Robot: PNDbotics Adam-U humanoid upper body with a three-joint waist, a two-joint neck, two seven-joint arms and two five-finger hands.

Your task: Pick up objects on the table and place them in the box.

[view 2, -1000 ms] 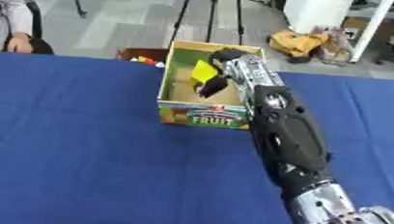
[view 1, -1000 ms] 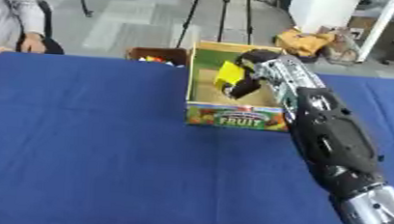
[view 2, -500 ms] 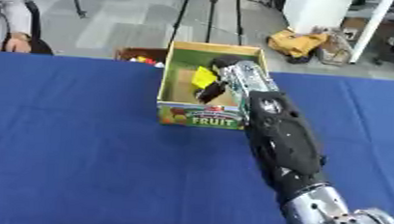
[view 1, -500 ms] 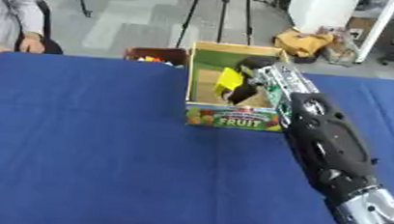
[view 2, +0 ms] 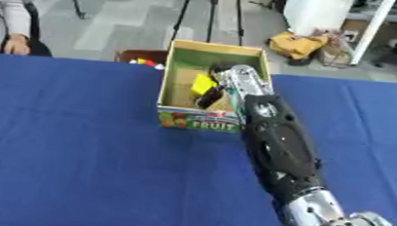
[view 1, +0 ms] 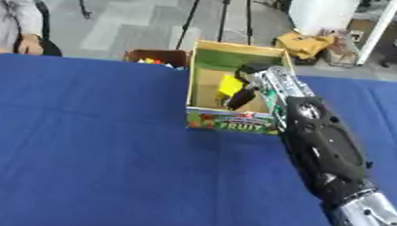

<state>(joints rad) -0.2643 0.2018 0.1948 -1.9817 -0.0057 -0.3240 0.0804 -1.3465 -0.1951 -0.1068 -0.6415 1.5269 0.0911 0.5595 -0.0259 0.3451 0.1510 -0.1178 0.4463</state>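
An open cardboard box (view 1: pixel 232 122) with a "FRUIT" label on its front stands on the blue table (view 1: pixel 89 148), at the far middle. My right arm reaches in from the lower right, and my right hand (view 1: pixel 256 84) is down inside the box. Its dark fingers (view 1: pixel 241 98) curl round a small yellow object (view 1: pixel 230 85), held just over the box's brown floor. Part of the box's right wall is hidden by the hand and wrist. My left hand shows in neither view.
A brown bin (view 1: pixel 157 58) with small colourful items stands just behind the table, left of the box. A person sits at the far left edge, one hand (view 1: pixel 28 43) near the table's corner. Tripod legs and clutter stand on the floor beyond.
My right hand has stayed roughly in place down inside the box, with the yellow object in it. The box has stayed in place.
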